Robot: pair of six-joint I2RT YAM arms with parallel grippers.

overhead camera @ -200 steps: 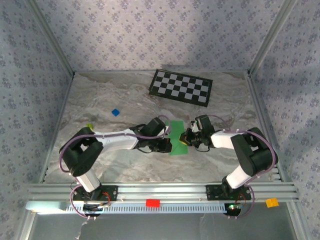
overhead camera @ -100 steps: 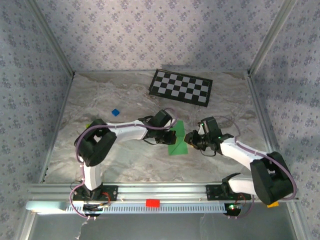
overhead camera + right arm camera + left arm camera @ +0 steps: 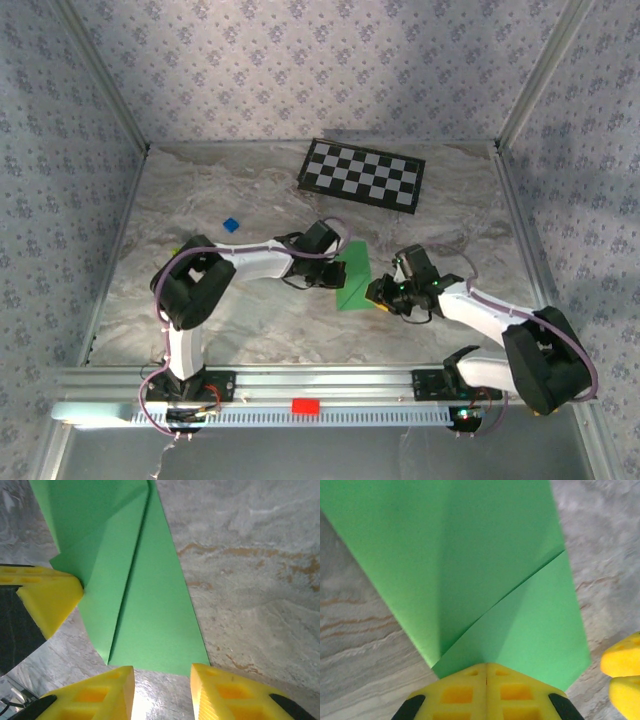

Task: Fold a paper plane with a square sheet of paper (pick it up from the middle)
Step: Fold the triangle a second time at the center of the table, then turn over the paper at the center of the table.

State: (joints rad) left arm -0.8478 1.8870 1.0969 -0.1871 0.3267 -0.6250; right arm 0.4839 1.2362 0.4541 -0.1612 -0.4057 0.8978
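Note:
The square sheet of paper (image 3: 355, 282) is bright green and lies on the marble table, folded into a long narrow shape with diagonal flaps (image 3: 495, 570). My left gripper (image 3: 337, 272) is shut, and its yellow tips (image 3: 486, 667) rest on the paper's left edge. Whether they pinch the paper I cannot tell. My right gripper (image 3: 378, 293) is open at the paper's near narrow end (image 3: 150, 630). Nothing lies between its fingers (image 3: 162, 682), and the paper's edge sits just ahead of the gap. The left fingers (image 3: 47, 597) touch the paper's side in the right wrist view.
A black-and-white checkerboard (image 3: 362, 174) lies at the back of the table. A tiny blue block (image 3: 231, 225) sits behind the left arm. Patterned walls and metal posts close in three sides. A rail with a red piece (image 3: 305, 405) runs along the front.
My right gripper has opened, let go of the paper's right side and drawn back toward its near end. The left gripper has stayed shut at the paper's left edge.

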